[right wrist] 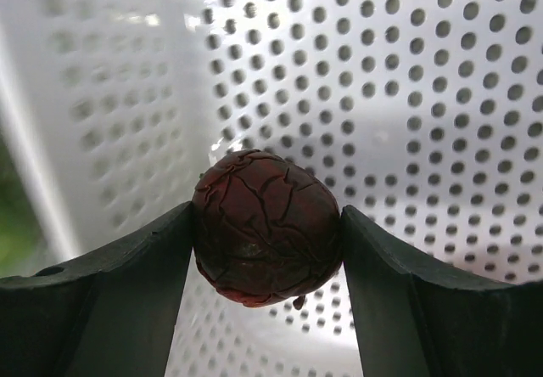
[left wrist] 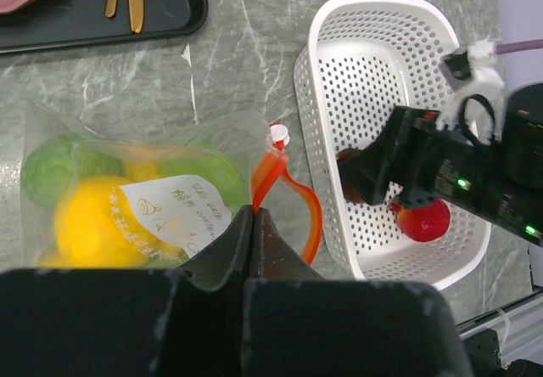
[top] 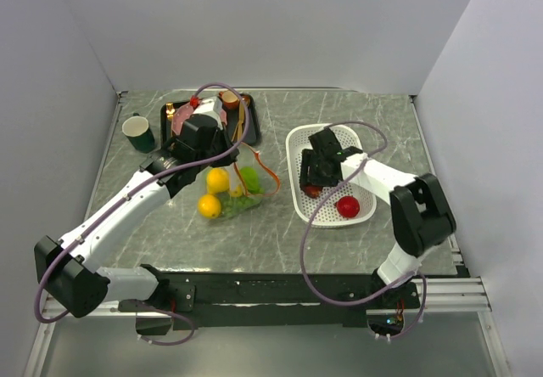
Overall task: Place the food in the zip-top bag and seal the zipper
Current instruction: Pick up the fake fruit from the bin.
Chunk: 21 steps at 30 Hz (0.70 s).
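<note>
The food (left wrist: 85,224) sits mostly in the zip-top bag (left wrist: 51,139); the left gripper (left wrist: 253,224) pinches its edge by the zipper (left wrist: 265,176). The right gripper (right wrist: 266,224) clamps 1 dark piece (right wrist: 254,199) inside the basket (left wrist: 373,20), seemingly the loading step; next, lift it across to the bag's mouth

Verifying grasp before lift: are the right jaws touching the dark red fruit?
Touching. Right wrist view: both jaws press flush against the dark red fruit, no gap either side.
</note>
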Each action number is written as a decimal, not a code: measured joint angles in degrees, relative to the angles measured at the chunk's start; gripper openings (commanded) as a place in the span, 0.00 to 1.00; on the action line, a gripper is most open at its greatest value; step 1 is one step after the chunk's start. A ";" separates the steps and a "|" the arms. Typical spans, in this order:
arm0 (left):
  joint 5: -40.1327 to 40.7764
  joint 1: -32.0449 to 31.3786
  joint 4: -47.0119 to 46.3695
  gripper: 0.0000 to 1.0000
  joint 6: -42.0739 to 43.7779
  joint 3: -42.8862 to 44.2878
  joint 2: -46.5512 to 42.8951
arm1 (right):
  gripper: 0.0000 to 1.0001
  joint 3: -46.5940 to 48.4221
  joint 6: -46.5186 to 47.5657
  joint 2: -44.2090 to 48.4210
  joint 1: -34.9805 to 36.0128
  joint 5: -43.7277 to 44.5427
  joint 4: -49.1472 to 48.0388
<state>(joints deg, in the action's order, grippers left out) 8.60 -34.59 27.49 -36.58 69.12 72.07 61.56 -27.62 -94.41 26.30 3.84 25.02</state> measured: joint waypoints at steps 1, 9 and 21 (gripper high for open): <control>0.17 0.00 0.07 0.01 0.00 0.00 -0.09 | 0.77 0.31 -0.07 -1.66 -0.11 0.26 -0.20; 1.84 0.00 0.79 0.01 0.02 -0.42 -2.01 | 0.95 2.93 0.46 -4.20 -0.48 1.77 -1.09; 1.75 0.00 0.76 0.01 0.98 -0.42 -1.29 | 0.91 2.95 4.20 -4.26 -0.70 1.62 0.20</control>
<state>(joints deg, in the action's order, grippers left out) 10.35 -34.59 28.25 -35.59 68.71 70.78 64.51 -23.42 -98.67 25.61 5.45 25.21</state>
